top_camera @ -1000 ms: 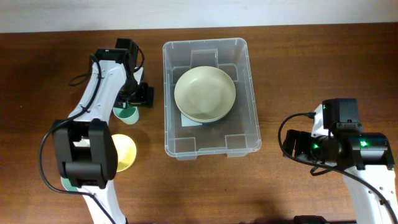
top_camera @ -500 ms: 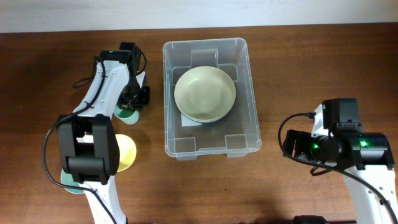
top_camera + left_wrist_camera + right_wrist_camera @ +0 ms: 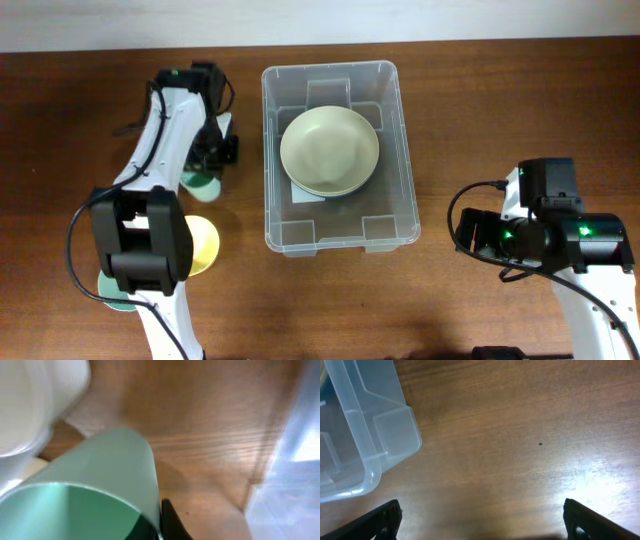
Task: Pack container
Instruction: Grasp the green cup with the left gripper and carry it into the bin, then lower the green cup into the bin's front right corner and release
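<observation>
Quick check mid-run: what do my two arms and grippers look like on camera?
Both arms have white links and boxy black joint housings: left arm, right arm. Thin black cables loop along them. Green lights glow on the right arm's housing. The right gripper has black fingers; the left gripper shows two black fingertips.

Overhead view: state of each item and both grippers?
container: upright, no lid, one bowl inside.
pale green bowl: upright in the container.
teal bowl: left of the container, untouched.
yellow bowl: upright on the table, untouched.
left gripper: shut on a green cup.
right gripper: open, empty.
</observation>
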Robot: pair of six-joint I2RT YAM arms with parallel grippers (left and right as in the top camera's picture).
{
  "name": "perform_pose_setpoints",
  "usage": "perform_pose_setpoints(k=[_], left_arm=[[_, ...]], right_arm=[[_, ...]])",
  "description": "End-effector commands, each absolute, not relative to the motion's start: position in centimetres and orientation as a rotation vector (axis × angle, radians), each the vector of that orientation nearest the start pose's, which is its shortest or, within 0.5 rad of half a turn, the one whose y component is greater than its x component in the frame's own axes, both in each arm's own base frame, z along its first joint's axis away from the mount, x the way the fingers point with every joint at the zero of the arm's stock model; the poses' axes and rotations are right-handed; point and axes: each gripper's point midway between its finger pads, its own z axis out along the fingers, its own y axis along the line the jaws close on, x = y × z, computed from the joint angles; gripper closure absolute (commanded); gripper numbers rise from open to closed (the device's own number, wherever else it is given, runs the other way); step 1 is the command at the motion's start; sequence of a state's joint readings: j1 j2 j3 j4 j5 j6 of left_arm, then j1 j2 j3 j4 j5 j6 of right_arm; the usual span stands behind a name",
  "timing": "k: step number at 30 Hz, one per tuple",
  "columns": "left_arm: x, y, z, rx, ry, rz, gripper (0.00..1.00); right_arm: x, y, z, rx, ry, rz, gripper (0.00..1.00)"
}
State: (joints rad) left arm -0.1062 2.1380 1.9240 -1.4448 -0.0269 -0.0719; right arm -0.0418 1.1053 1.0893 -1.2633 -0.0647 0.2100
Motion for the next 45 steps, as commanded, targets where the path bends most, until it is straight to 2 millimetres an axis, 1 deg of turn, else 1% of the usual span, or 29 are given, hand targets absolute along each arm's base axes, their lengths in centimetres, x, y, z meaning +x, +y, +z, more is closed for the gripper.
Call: perform_pose_setpoints(k=[1, 2, 4, 5, 7, 8, 10, 11, 12, 13, 16, 18, 21, 23, 25, 26, 27, 29, 30, 32, 34, 38, 41, 44, 45], left_arm=[[41.6, -6.4, 19.0, 0.139, 2.975, 0.007, 0.99], [41.7, -7.3, 21.1, 0.163, 2.920, -0.006, 0.99], [41.5, -9.1, 24.7, 0.220, 2.830, -0.032, 1.00], [41.2, -10.1, 26.0, 0.250, 2.796, -0.045, 0.99], [40.5, -12.2, 27.6, 0.315, 2.755, -0.078, 0.99], [39.7, -14.4, 28.1, 0.384, 2.738, -0.122, 0.99], [38.5, -17.4, 28.1, 0.481, 2.732, -0.187, 0.99], [37.8, -19.2, 27.8, 0.536, 2.733, -0.224, 0.99], [37.3, -20.3, 27.6, 0.575, 2.732, -0.247, 0.99], [36.6, -21.7, 27.4, 0.624, 2.731, -0.264, 0.99], [35.1, -24.8, 26.6, 0.739, 2.725, -0.274, 1.00], [34.2, -26.4, 25.9, 0.811, 2.725, -0.268, 0.99], [33.6, -27.9, 24.5, 0.868, 2.746, -0.264, 0.99], [33.4, -28.7, 23.3, 0.897, 2.768, -0.264, 1.00], [32.8, -30.1, 21.7, 0.941, 2.804, -0.303, 0.99], [32.7, -30.4, 21.3, 0.951, 2.813, -0.315, 1.00], [32.3, -31.2, 20.2, 0.980, 2.834, -0.313, 0.99], [32.0, -31.9, 18.7, 1.011, 2.862, -0.299, 1.00], [31.7, -32.4, 17.5, 1.036, 2.884, -0.288, 1.00], [31.2, -33.0, 16.4, 1.063, 2.905, -0.287, 0.99], [30.5, -34.0, 14.8, 1.107, 2.933, -0.293, 1.00], [29.7, -35.1, 13.2, 1.156, 2.946, -0.274, 1.00], [29.6, -35.6, 12.1, 1.175, 2.952, -0.262, 1.00], [29.3, -35.5, 10.8, 1.187, 2.986, -0.241, 0.99], [29.3, -35.5, 10.0, 1.191, 3.004, -0.229, 0.99]], right_arm=[[21.9, 0.0, 16.9, 0.343, 2.828, 0.101, 0.01], [21.9, 0.0, 16.9, 0.343, 2.828, 0.101, 0.01], [21.9, 0.0, 16.9, 0.343, 2.828, 0.101, 0.01], [21.9, 0.0, 16.9, 0.343, 2.828, 0.101, 0.01], [21.9, 0.0, 16.9, 0.343, 2.828, 0.101, 0.01], [21.9, 0.0, 16.9, 0.343, 2.828, 0.101, 0.01], [21.9, -0.3, 16.9, 0.358, 2.826, 0.076, 0.01], [21.9, -0.9, 16.9, 0.414, 2.816, 0.039, 0.01], [21.8, -1.5, 17.0, 0.471, 2.800, 0.002, 0.01], [21.8, -2.6, 17.3, 0.555, 2.769, -0.054, 0.01], [21.7, -4.4, 18.5, 0.708, 2.686, -0.076, 0.01], [21.8, -5.7, 19.6, 0.792, 2.621, -0.069, 0.01], [21.6, -7.1, 20.3, 0.864, 2.579, -0.079, 0.01], [21.3, -7.2, 20.1, 0.892, 2.585, -0.063, 0.01], [21.2, -7.3, 20.0, 0.899, 2.590, -0.064, 0.01], [21.2, -7.3, 20.0, 0.899, 2.590, -0.064, 0.01], [21.2, -7.3, 20.0, 0.898, 2.590, -0.064, 0.01], [21.2, -7.3, 20.0, 0.898, 2.591, -0.065, 0.01], [21.2, -7.3, 20.0, 0.898, 2.591, -0.064, 0.01], [21.2, -7.3, 19.9, 0.898, 2.592, -0.064, 0.01], [21.3, -7.3, 19.8, 0.889, 2.603, -0.066, 0.01], [21.5, -7.2, 19.4, 0.877, 2.628, -0.060, 0.01], [21.5, -7.2, 19.2, 0.880, 2.639, -0.061, 0.01], [21.5, -7.2, 19.1, 0.881, 2.642, -0.061, 0.01], [21.5, -7.2, 19.1, 0.881, 2.642, -0.061, 0.01]])
